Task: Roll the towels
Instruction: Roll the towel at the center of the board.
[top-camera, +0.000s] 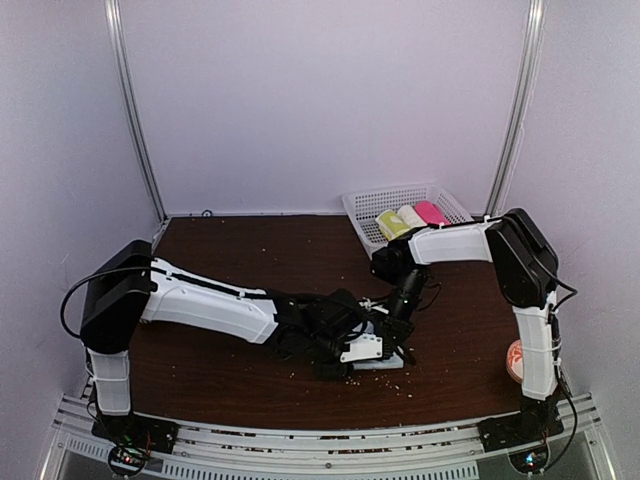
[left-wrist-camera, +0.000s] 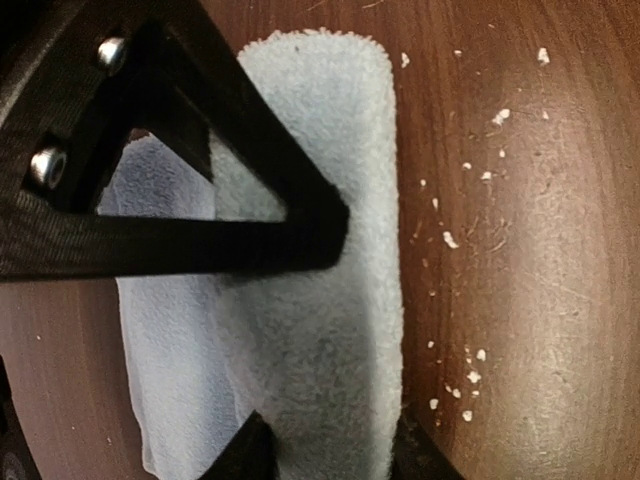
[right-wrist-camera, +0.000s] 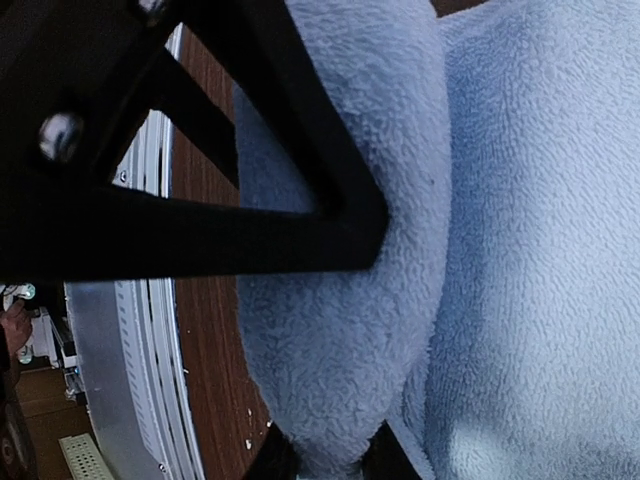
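Snugly, left hand and right hand pinch the fluffy, rounded blue towel.

Stretched low to the near edge of the bench, left pincer beside right pincer, both clamped on blue towel.

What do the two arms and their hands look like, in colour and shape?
The left arm and the right arm both have white shell links and bulky black joints. A thin black cable loops out beside the left arm's big joint. The left hand and the right hand are black. Their fingers are open triangular frames with silver screws.
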